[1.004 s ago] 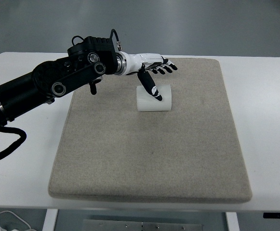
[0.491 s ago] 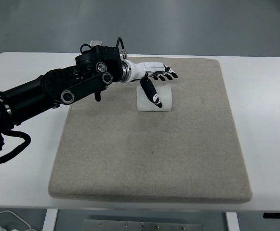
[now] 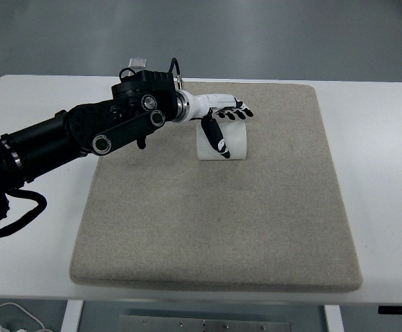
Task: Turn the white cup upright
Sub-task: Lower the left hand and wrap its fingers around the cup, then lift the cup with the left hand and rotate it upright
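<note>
Reaching in from the left edge of the frame, with the left hand [image 3: 223,119] spread over the white cup [image 3: 223,142] in the upper middle. Fingers [image 3: 236,112] fanning out across the far side of the cup, thumb [image 3: 216,137] angling down across its near face. Bracketing the cup, but perhaps not yet gripping it: contact on the far side too hidden to tell, so best treated as open and holding nothing for now.

Lying on its side on the grey mat [image 3: 214,228], long axis running left to right, well inside the mat's upper edge. Resting in turn on the white table [image 3: 380,180], with bare mat all round.

Doing this step well, judging from here:
- Settling the fingers fully behind the cup before closing, so that thumb and fingers are pressing on opposite walls, not on one side only.
- Closing gently, the cup looking light and smooth and likely to squirt out or roll.
- Lifting slightly before turning, keeping the rim from dragging on the soft mat.
- Turning about the wrist until the base is facing down, then lowering flat and opening slowly.
</note>
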`<action>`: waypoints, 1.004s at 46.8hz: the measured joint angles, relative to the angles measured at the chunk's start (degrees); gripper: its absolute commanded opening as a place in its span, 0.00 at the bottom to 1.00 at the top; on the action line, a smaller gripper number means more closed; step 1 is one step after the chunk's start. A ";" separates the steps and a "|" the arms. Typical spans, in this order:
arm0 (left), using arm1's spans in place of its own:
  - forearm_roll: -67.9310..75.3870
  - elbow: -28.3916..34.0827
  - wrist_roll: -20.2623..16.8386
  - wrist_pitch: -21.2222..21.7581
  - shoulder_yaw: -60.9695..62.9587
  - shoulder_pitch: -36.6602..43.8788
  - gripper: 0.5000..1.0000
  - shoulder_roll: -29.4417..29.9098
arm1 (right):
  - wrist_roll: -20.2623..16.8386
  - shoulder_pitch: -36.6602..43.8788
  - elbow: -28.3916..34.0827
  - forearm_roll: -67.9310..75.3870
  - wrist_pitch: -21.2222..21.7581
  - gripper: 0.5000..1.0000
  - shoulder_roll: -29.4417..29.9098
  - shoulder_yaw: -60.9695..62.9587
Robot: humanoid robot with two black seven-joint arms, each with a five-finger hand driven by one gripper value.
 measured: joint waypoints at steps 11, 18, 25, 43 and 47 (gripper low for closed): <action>0.17 0.03 0.00 0.07 1.19 0.05 0.91 -0.36 | 0.00 0.01 0.01 0.00 0.00 0.86 0.00 0.00; 0.17 0.06 0.00 0.09 1.81 0.05 0.79 -0.36 | 0.00 0.01 0.01 0.00 0.00 0.86 0.00 0.00; 0.27 0.08 -0.36 0.22 2.45 0.13 0.62 -0.36 | 0.00 0.01 0.01 0.00 0.00 0.86 0.00 0.00; 0.02 0.34 -1.11 1.56 1.35 -0.07 0.05 -0.33 | 0.00 0.00 0.00 0.00 0.00 0.86 0.00 0.00; -1.27 0.94 -1.47 1.46 0.68 -0.21 0.04 -0.11 | 0.00 0.00 0.00 0.00 0.00 0.86 0.00 0.00</action>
